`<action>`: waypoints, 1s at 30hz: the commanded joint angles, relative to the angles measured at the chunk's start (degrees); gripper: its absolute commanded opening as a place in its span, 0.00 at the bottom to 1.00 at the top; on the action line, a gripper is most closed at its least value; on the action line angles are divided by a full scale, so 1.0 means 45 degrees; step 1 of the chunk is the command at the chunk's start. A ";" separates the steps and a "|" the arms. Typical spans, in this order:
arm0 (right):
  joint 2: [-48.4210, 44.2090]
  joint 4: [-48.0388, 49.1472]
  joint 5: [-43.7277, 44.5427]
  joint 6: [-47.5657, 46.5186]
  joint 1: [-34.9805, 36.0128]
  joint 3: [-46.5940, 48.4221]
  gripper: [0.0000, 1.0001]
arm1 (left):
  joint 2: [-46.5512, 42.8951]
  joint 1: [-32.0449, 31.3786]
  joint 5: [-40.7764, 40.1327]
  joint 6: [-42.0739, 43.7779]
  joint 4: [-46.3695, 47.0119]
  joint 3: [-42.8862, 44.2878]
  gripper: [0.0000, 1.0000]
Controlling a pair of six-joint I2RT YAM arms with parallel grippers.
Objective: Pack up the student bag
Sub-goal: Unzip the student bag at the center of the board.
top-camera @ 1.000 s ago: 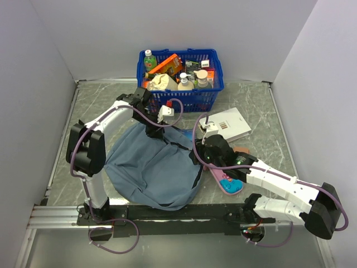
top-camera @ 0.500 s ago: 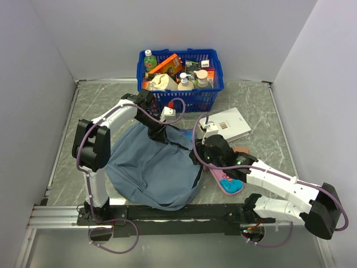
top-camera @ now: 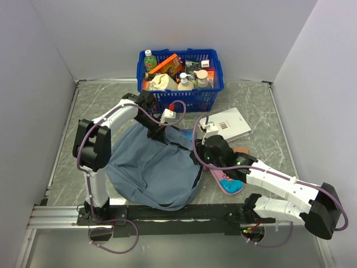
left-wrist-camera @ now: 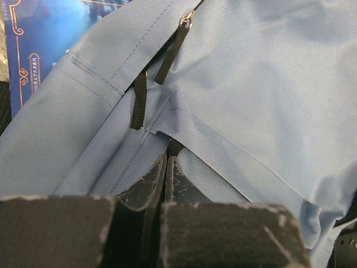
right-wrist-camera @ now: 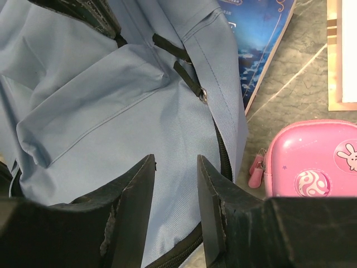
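The student bag [top-camera: 150, 167], grey-blue fabric, lies flat in the middle of the table. My left gripper [top-camera: 158, 133] is at its far top edge. In the left wrist view the left gripper [left-wrist-camera: 166, 159] is shut, pinching a short black tab [left-wrist-camera: 174, 147] of the bag [left-wrist-camera: 268, 84]. Two other black zip pulls [left-wrist-camera: 139, 100] hang loose just beyond. My right gripper [top-camera: 199, 158] is at the bag's right edge. It stands open [right-wrist-camera: 175, 162], its fingers over the fabric [right-wrist-camera: 111, 100] beside the dark zip [right-wrist-camera: 223, 151], nothing gripped.
A pink pencil case [top-camera: 227, 181] lies right of the bag, close to the right gripper. A dark blue book [right-wrist-camera: 259, 39] sticks out from under the bag's top. A white notebook [top-camera: 230, 124] lies at right, and a blue basket [top-camera: 181, 97] of bottles stands at the back.
The left gripper has closed onto the black tab at the bag's top edge, after shifting slightly toward the near side of the table. The right gripper's jaws have narrowed a little; that arm has stayed in place.
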 commanded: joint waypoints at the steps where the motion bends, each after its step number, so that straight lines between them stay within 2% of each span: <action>1: 0.0115 0.0444 0.0234 -0.0180 0.0051 0.0210 0.43 | -0.0231 -0.0079 0.0666 0.0739 -0.1048 0.0718 0.01; 8: 0.0954 0.0678 0.0546 -0.0492 0.0051 0.0328 0.42 | -0.0681 -0.0099 0.0960 0.1129 -0.1830 0.1363 0.01; 9: 0.0994 0.0756 0.0566 -0.0512 0.0031 0.0289 0.42 | -0.0797 -0.0099 0.0883 0.1149 -0.1850 0.1305 0.03; 11: 0.1131 0.0835 0.0624 -0.0493 0.0051 0.0250 0.42 | -0.0954 -0.0118 0.0279 0.0974 -0.1325 0.0994 0.14; 12: 0.1112 0.0932 0.0644 -0.0493 0.0031 0.0172 0.42 | -0.1129 -0.0138 0.0083 0.0954 -0.1071 0.0509 0.14; 14: 0.1112 0.0952 0.0644 -0.0434 0.0031 0.0133 0.41 | -0.1247 -0.0118 -0.0327 0.0953 -0.0542 0.0057 0.09; 17: 0.0976 0.0972 0.0780 -0.0434 0.0051 0.0035 0.41 | -0.1189 -0.0138 -0.0038 0.1188 -0.0910 0.0210 0.01; 25: 0.1384 0.1127 0.1171 -0.0687 0.0031 0.0152 0.40 | -0.1794 -0.0216 -0.0094 0.1013 -0.0640 -0.0276 0.01; 30: 0.2906 0.1460 0.1347 -0.1312 0.0012 0.0950 0.39 | -0.2573 -0.0216 -0.0231 0.0856 -0.0522 -0.1213 0.01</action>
